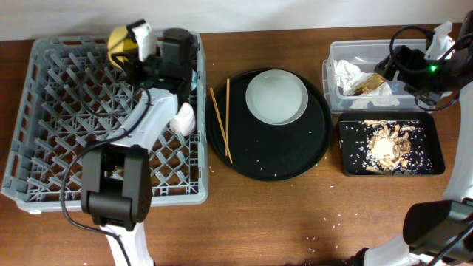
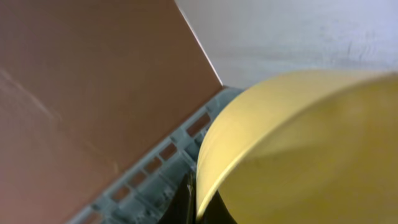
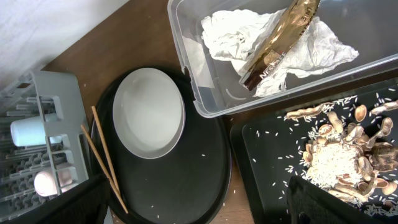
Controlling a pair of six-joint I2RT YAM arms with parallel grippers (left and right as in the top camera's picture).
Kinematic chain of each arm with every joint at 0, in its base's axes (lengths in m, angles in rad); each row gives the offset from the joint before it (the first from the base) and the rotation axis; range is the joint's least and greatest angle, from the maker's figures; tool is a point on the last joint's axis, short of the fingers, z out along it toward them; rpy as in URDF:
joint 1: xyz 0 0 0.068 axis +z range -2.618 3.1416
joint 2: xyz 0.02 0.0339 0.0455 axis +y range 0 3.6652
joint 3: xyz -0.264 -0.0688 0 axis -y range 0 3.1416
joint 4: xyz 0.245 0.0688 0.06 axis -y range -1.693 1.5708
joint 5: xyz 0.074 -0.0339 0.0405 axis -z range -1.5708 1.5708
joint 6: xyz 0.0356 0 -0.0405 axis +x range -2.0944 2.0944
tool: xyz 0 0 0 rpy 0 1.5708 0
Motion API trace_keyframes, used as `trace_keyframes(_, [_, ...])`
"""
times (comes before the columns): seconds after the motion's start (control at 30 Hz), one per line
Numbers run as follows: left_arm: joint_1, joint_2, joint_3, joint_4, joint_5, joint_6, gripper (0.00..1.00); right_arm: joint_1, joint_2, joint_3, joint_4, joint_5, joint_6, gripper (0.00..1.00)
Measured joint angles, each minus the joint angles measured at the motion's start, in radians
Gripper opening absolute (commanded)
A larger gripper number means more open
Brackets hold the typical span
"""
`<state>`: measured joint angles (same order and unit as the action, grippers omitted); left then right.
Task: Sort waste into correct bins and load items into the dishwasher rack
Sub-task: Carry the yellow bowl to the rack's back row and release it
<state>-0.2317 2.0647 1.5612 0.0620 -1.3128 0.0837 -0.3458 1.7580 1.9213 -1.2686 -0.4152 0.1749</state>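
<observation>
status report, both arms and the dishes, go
Left gripper at yellow bowl over rack back edge, grip unclear. Right gripper open over tub, wrapper lying inside. Plate, chopsticks not yet loaded.

The yellow bowl (image 2: 298, 155) looks smooth, the grey rack (image 1: 52, 148) matt plastic.

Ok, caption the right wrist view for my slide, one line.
Napkins and gold wrapper in clear tub, food scraps in black tray; plate and chopsticks not yet racked.

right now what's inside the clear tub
The clear tub holds crumpled white napkins with a gold-brown wrapper over them. Anything beneath the napkins is covered, so I cannot tell.
</observation>
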Motion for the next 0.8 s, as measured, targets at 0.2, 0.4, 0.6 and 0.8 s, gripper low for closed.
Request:
trace_keyframes(0.2, [0.024,0.002,0.000,0.091,0.078,0.238,0.00,0.000,0.000,0.000,0.000,0.000,0.000,0.92])
trace_keyframes(0.4, [0.024,0.040,0.001,0.077,0.119,0.292,0.00,0.000,0.000,0.000,0.000,0.000,0.000,0.92])
trace_keyframes(0.6, [0.035,0.101,0.001,0.074,0.072,0.302,0.00,0.000,0.000,0.000,0.000,0.000,0.000,0.92])
trace_keyframes(0.8, [0.065,0.113,0.000,0.113,0.035,0.306,0.00,0.000,0.000,-0.001,-0.008,0.028,0.000,0.92])
